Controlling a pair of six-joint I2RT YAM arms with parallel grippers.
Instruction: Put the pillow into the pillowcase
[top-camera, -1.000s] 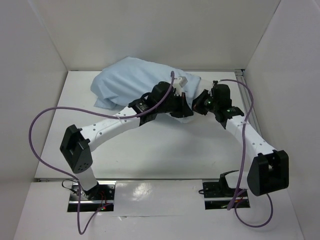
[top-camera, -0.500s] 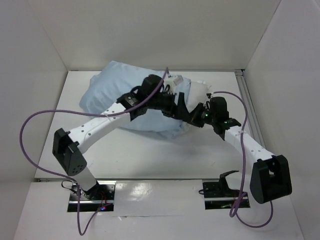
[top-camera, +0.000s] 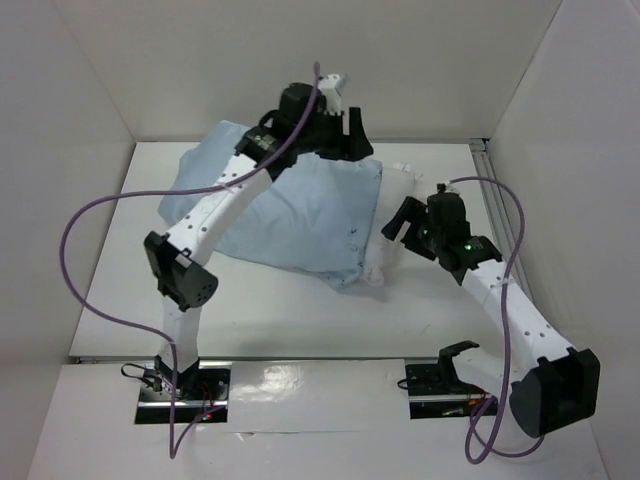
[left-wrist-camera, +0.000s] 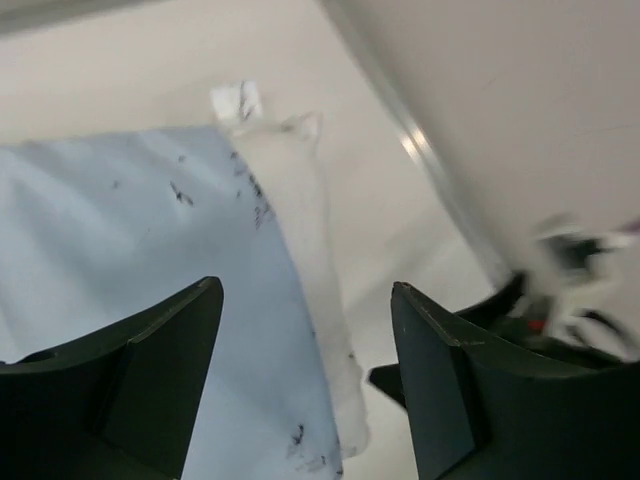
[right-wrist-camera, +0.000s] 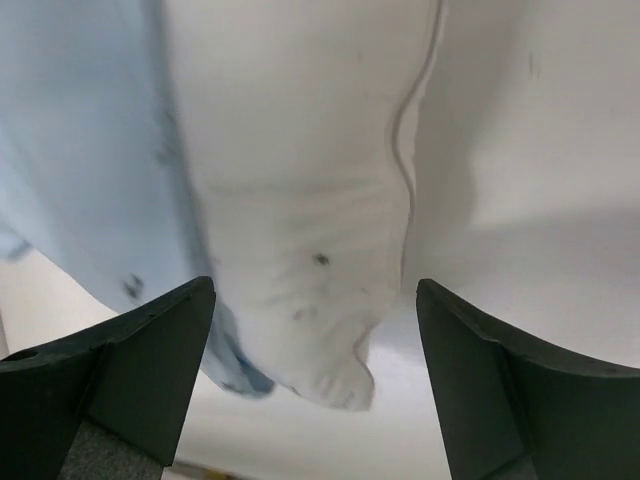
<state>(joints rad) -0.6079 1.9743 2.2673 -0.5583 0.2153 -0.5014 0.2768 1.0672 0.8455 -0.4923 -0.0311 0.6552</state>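
Note:
The light blue pillowcase lies flat on the table with the pillow inside it. A white strip of the pillow shows along the case's right edge, and its small tag lies at the far corner. My left gripper hangs open, raised over the case's back edge, with nothing between its fingers. In the left wrist view the left gripper frames the pillowcase and the pillow below it. My right gripper stands open just right of the pillow's near corner. In the right wrist view the right gripper is apart from the pillow and pillowcase.
White walls close in the table on the left, back and right. A metal rail runs along the table's right side. Purple cables loop out from both arms.
Both grippers have opened and let go of the fabric. The left arm rose toward the back wall, the right drew back to the right. The pillow in its case settled flat.

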